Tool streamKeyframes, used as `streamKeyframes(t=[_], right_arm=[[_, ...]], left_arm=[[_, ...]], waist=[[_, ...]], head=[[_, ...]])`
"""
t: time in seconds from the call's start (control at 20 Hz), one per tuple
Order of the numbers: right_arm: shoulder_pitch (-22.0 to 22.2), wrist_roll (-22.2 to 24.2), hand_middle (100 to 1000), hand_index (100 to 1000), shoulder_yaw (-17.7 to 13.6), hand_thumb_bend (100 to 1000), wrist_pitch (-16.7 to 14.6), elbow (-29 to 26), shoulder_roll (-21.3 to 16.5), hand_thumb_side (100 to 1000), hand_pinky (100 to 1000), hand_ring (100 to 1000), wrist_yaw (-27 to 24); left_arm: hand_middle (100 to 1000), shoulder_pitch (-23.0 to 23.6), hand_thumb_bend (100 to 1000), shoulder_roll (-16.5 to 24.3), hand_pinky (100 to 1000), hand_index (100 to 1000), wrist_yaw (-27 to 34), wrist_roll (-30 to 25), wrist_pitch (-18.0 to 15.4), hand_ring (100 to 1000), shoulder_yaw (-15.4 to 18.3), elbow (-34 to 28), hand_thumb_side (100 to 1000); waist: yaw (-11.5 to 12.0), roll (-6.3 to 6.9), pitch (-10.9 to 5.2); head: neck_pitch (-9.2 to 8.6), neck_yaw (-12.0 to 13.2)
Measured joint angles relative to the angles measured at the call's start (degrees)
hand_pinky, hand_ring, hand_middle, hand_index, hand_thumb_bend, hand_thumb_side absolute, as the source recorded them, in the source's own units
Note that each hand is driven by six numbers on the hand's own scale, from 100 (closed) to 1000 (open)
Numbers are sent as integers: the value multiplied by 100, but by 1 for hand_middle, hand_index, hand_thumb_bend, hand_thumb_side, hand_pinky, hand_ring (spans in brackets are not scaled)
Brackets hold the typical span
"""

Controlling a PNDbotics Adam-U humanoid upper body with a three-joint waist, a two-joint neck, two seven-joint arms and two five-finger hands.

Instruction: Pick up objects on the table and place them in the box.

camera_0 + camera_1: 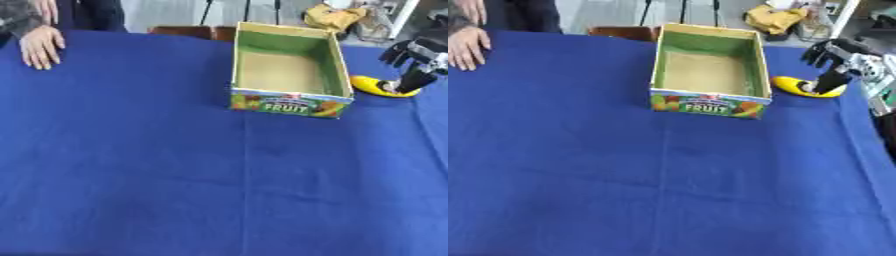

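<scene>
An open cardboard fruit box [292, 103] with green inner walls stands on the blue tablecloth [175, 175], right of centre and toward the back. It holds nothing. Just to its right lies a yellow banana [371, 86]. My right hand [835, 54] comes in from the right edge and hovers over the banana's outer end. One black finger [830, 82] points down onto the banana while the others spread above it. The fingers are not closed round the fruit. My left hand does not show in either view.
Beyond the table's far edge sit brown chair backs [188, 31] and a crumpled yellow-brown bag [332, 17]. The table's far edge runs close behind the banana. The blue cloth stretches wide to the left and front of the box.
</scene>
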Motion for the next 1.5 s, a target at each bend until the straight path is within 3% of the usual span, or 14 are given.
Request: streamKeyframes(t=[0.75, 1.5], right_arm=[[-7, -107, 694, 785, -89, 301, 59, 213, 32, 100, 605, 747, 307], [31, -214, 702, 784, -169, 286, 124, 353, -11, 100, 608, 769, 406]], left_arm=[[603, -22, 522, 0, 608, 758, 5, -33, 12, 599, -4, -51, 770], [604, -21, 523, 0, 608, 760, 8, -41, 12, 599, -4, -53, 771]], waist=[[190, 32, 86], [199, 68, 116]], head=[[-58, -114], [-144, -202]])
